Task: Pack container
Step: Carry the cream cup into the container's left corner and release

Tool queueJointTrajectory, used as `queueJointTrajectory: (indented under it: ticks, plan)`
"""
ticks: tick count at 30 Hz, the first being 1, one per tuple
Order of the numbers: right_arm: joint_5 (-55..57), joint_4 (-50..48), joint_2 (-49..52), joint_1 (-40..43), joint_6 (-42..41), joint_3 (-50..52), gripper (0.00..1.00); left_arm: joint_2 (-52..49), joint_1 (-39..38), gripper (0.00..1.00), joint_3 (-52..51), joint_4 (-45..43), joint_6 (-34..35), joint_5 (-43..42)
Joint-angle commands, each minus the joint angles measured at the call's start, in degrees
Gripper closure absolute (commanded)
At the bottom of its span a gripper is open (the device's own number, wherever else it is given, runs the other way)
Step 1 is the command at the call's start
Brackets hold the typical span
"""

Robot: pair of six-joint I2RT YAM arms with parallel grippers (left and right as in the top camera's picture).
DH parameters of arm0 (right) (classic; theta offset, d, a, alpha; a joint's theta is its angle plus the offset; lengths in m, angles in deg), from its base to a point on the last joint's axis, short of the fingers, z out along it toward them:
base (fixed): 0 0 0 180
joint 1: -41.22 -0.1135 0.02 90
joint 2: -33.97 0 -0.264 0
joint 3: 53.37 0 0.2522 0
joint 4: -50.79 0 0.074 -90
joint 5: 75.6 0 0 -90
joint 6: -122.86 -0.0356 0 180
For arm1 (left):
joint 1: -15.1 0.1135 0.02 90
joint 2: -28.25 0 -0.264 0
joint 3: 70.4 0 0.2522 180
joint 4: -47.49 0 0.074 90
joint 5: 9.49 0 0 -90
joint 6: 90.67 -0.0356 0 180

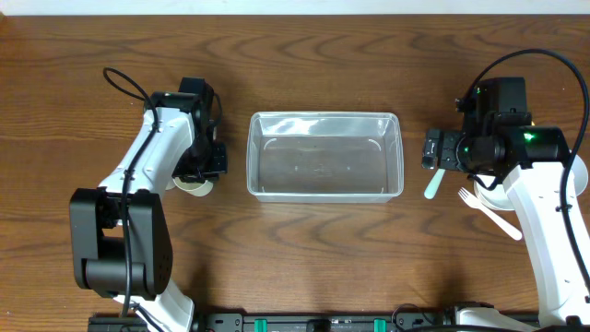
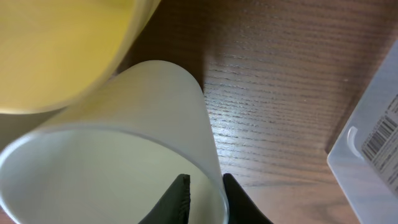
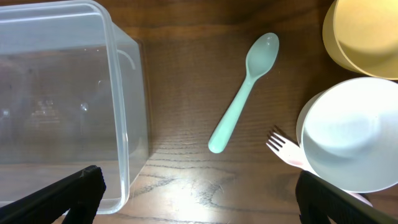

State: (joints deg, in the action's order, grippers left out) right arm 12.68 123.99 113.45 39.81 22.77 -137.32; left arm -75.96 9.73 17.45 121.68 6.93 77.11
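The clear container (image 1: 324,116) stands empty at the table's middle. My left gripper (image 1: 199,166) is just left of it, and its fingers (image 2: 205,198) are shut on the wall of a pale whitish cup (image 2: 124,143), one finger inside and one outside. The cup shows under the gripper in the overhead view (image 1: 194,185). My right gripper (image 1: 431,149) is wide open and empty, right of the container, over the mint spoon. The container's wall shows in the right wrist view (image 3: 134,124) and its corner in the left wrist view (image 2: 373,149).
A yellow bowl (image 2: 62,50) sits right behind the pale cup. Right of the container lie a mint spoon (image 3: 244,90) (image 1: 433,184) and a white fork (image 3: 283,149) (image 1: 489,214). A white bowl (image 3: 348,134) and a yellow bowl (image 3: 367,37) stand beyond them.
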Motion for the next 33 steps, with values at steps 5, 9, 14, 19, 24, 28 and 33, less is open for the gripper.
queueJointTrajectory:
  ticks: [5,9,14,19,24,28,33]
  plan:
    - [0.0,0.2,0.0,0.3,-0.6,-1.0,0.01,0.2,-0.8,0.94,0.8,0.9,-0.4,1.1]
    - [0.0,0.2,0.0,0.3,-0.6,-1.0,0.01,2.1,-3.0,0.94,0.9,1.6,-0.4,1.1]
    - [0.4,0.2,0.0,0.3,-0.6,-1.0,0.01,9.0,-7.2,0.94,2.5,2.5,0.1,1.1]
    - [0.4,0.2,0.0,0.3,-0.5,-1.0,0.01,16.7,-10.2,0.94,10.0,4.2,1.9,2.6]
    - [0.4,0.2,0.0,0.3,-0.6,-1.0,0.01,18.7,-15.2,0.94,17.6,3.1,1.7,3.0]
    - [0.4,0.2,0.0,0.3,-0.6,-1.0,0.01,15.3,-19.7,0.94,18.0,0.9,1.2,3.0]
    - [0.4,0.4,0.0,0.3,-0.6,-1.0,0.01,6.4,-23.3,0.94,18.0,-0.1,-0.5,3.0]
